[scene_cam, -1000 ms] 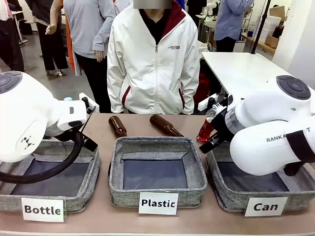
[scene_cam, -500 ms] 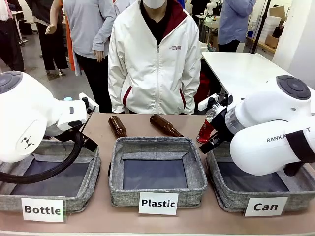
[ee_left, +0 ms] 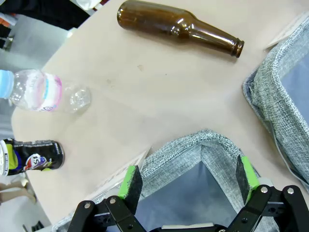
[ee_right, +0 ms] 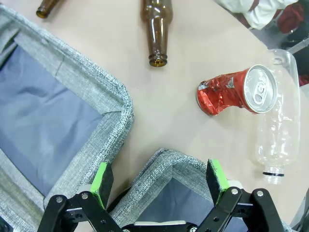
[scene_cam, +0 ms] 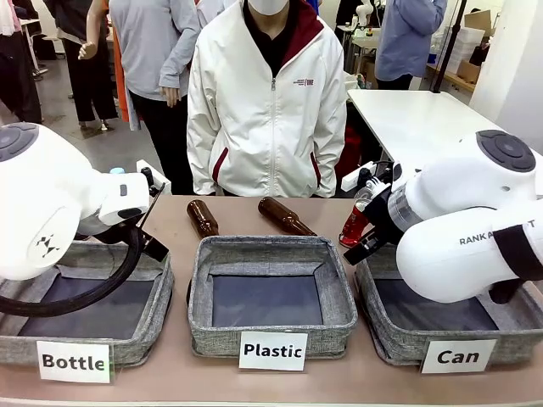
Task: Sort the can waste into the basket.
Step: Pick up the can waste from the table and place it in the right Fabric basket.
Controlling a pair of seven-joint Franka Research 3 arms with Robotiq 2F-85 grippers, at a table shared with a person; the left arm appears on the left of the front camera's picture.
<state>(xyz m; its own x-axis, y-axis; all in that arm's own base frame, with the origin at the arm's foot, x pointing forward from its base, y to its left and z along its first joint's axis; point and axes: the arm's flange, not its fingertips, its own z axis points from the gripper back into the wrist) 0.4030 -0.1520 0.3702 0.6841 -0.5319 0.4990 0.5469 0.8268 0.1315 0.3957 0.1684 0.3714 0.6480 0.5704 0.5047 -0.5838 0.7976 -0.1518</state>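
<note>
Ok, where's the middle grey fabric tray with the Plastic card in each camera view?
Front view: the grey fabric tray sits bottom centre, a white card on its front wall.
Left wrist view: its rim runs down the right edge.
Right wrist view: it takes the left side.
Shared landmark: the brown glass bottle by its far left corner, top centre in left wrist, neck top left in right wrist.

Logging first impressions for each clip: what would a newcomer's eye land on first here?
A crushed red can stands on the table beside a clear plastic bottle, just beyond the Can basket, rightmost of three labelled grey trays. The right tool hangs open over that basket's corner.
</note>
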